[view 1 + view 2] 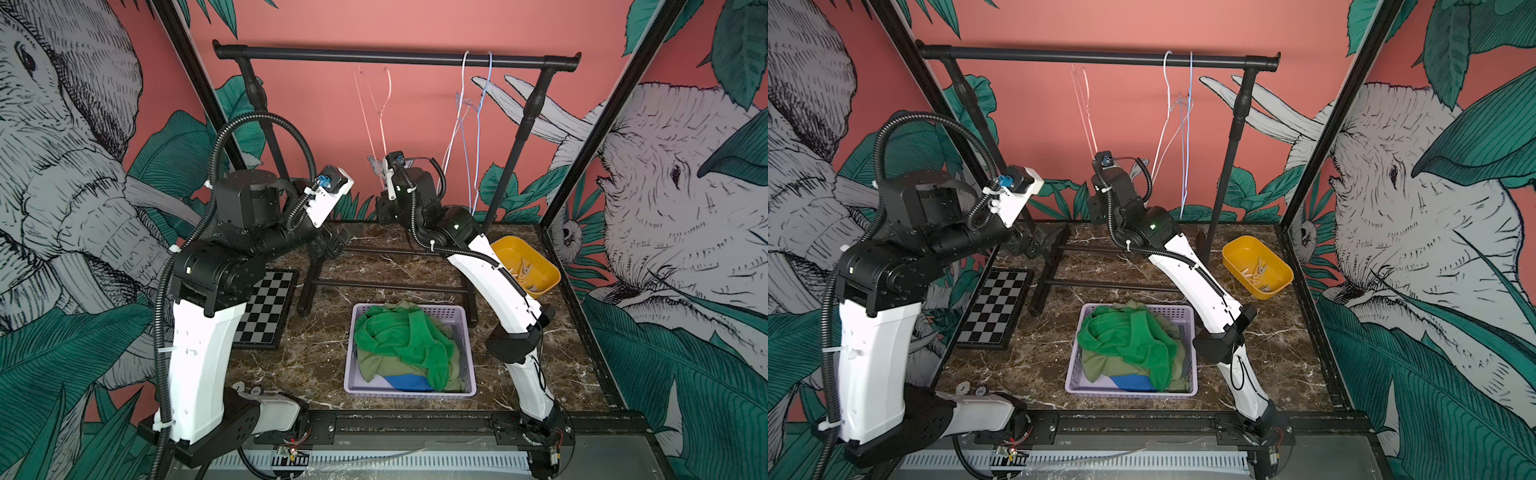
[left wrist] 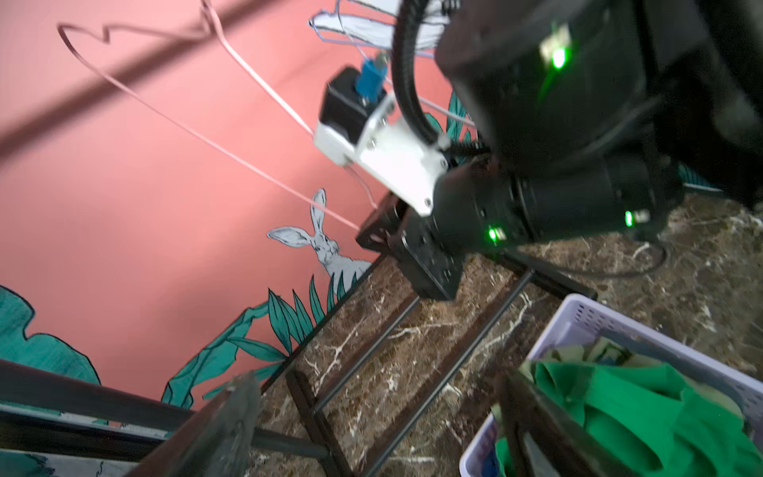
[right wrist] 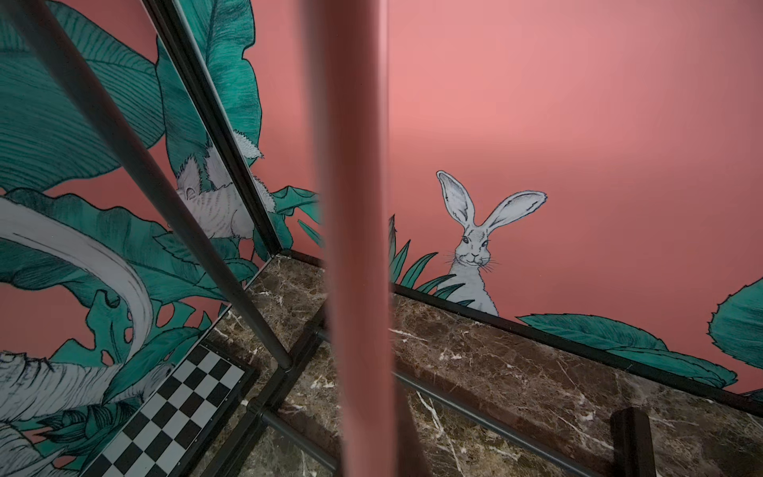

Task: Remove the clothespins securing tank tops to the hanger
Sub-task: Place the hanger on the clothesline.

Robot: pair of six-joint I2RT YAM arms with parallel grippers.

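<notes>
The tank tops lie heaped in a lavender basket (image 1: 468, 353): a bright green one (image 1: 399, 336) on top, an olive one (image 1: 380, 368) under it, and a blue one (image 1: 405, 382) at the front. The clothespins (image 1: 1258, 274) lie loose in a yellow bin (image 1: 1233, 253) at the back right. A bare pink wire hanger (image 1: 387, 95) stands below the rail, and my right gripper (image 2: 373, 237) is shut on its lower wire. That wire crosses the right wrist view as a blurred pink bar (image 3: 355, 247). My left gripper (image 2: 380, 433) is open and holds nothing, high over the table.
A black clothes rail (image 1: 395, 56) spans the back, and its base bars (image 1: 386, 286) lie on the marble table. Bare white (image 1: 462, 104) and blue (image 1: 482, 104) wire hangers hang from it. A chessboard (image 1: 266, 307) sits at the left, under my left arm.
</notes>
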